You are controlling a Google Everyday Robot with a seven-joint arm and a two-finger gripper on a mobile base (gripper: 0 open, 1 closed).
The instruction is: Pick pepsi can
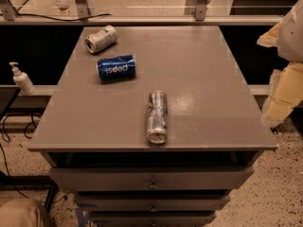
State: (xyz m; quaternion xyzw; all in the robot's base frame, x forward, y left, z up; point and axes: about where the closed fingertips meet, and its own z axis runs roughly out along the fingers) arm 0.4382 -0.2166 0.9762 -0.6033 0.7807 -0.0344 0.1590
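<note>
Camera view looks down on a grey cabinet top [203,79] with 3 cans lying on their sides. Toward 10 o'clock from the top's centre lies the pepsi can [116,67], blue, its lettering upside down, set in from the left edge. The pale green-and-white can [101,38] lies just beyond it at 11 o'clock, apart from it and near the far-left corner. A slim silver can [157,116] lies at 6 o'clock, its near end close to the front edge.

From 1 to 5 o'clock the top is open grey surface — room right up to the right edge. Off that edge at 3 o'clock the gripper [279,100] shows only as pale shapes cut off by the frame, well apart from every can; whether it is open or closed cannot be told. A pump bottle [21,79] stands on a ledge at 9 o'clock — beside the cabinet.
</note>
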